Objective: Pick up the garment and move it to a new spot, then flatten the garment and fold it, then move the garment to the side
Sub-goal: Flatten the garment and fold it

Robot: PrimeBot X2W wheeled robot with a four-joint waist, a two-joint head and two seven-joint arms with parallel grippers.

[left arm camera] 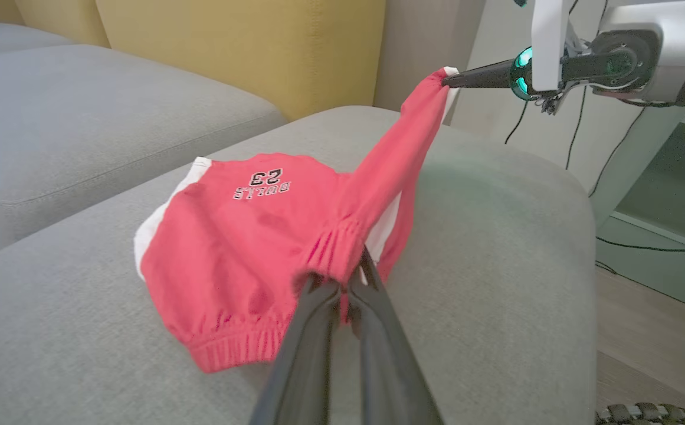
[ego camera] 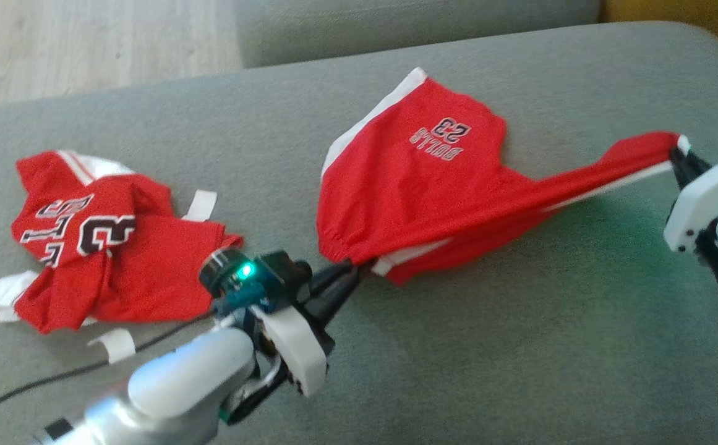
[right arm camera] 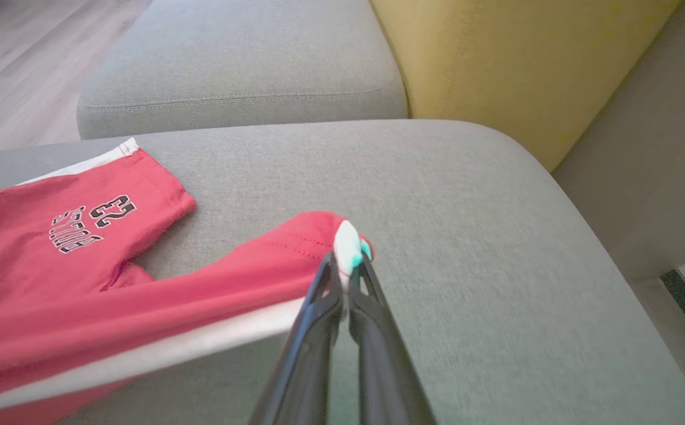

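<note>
The garment is a pair of red shorts with white side stripes and a "BULLS 23" print, lying on the grey cushion. My left gripper is shut on its elastic waistband, seen bunched at the fingertips in the left wrist view. My right gripper is shut on the hem of one leg, which is pulled taut and lifted off the cushion. In the right wrist view the garment stretches left from the right gripper. The other leg lies flat with the print facing up.
A crumpled red jersey with white trim lies on the cushion's left part. A black cable runs across the near left. A second grey cushion sits behind, a yellow backrest to the right, wooden floor beyond.
</note>
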